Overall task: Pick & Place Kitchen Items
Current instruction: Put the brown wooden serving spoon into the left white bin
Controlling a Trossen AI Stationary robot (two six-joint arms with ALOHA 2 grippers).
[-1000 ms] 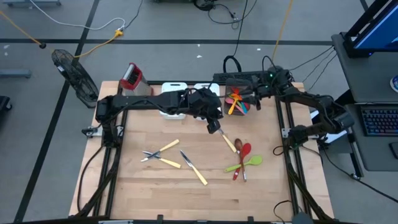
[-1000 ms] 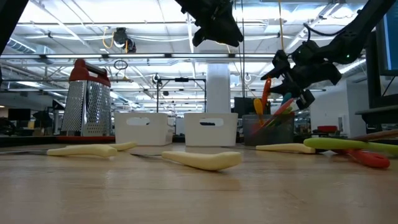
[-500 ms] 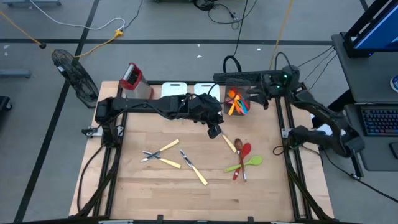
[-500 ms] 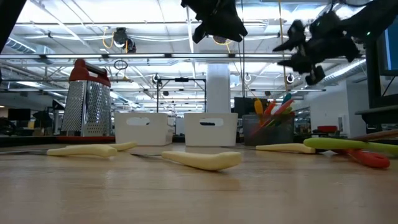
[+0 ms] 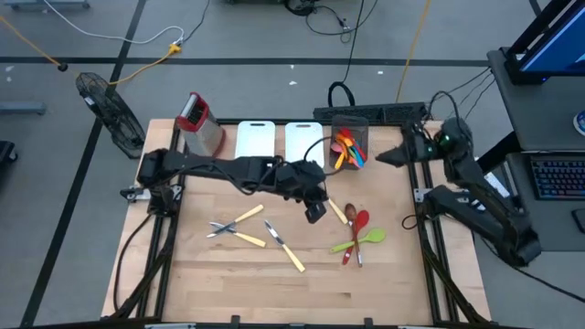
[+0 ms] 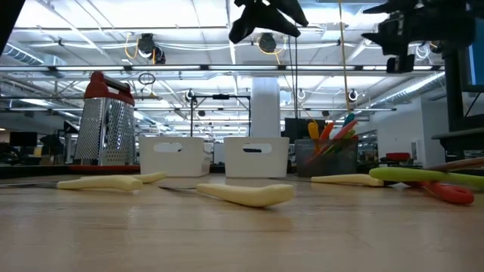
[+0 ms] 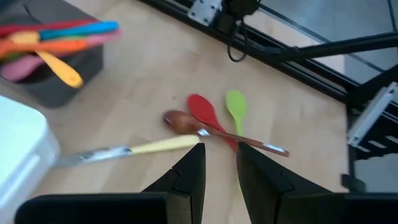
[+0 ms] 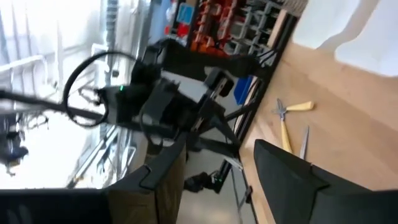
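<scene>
My left gripper (image 5: 315, 212) hangs open and empty above the table's middle, tilted down. Just past its fingertips (image 7: 219, 165) lie a red spoon (image 7: 202, 111), a green spoon (image 7: 236, 106), a brown wooden spoon (image 7: 180, 120) and a yellow-handled metal piece (image 7: 161, 147), all flat on the wood. More yellow-handled pieces (image 5: 236, 227) (image 5: 285, 247) lie toward the near left. A dark bin (image 5: 350, 128) at the far edge holds several coloured utensils (image 5: 345, 151) standing out of it. My right gripper (image 5: 384, 159) is open and empty, held high and level beside that bin, pointing left.
Two white bins (image 5: 255, 139) (image 5: 302, 137) stand at the far edge left of the dark bin. A red-topped metal grater (image 5: 196, 119) sits at the far left corner. Black frame rails (image 5: 430, 247) run along both table sides. The strip along the table's near edge is bare wood.
My left gripper has swung from beside the white bins toward the near edge, over the spoons, rolling a little. My right gripper has risen from above the dark bin and drawn back toward the right edge, rolling as it went. Nothing on the table has moved.
</scene>
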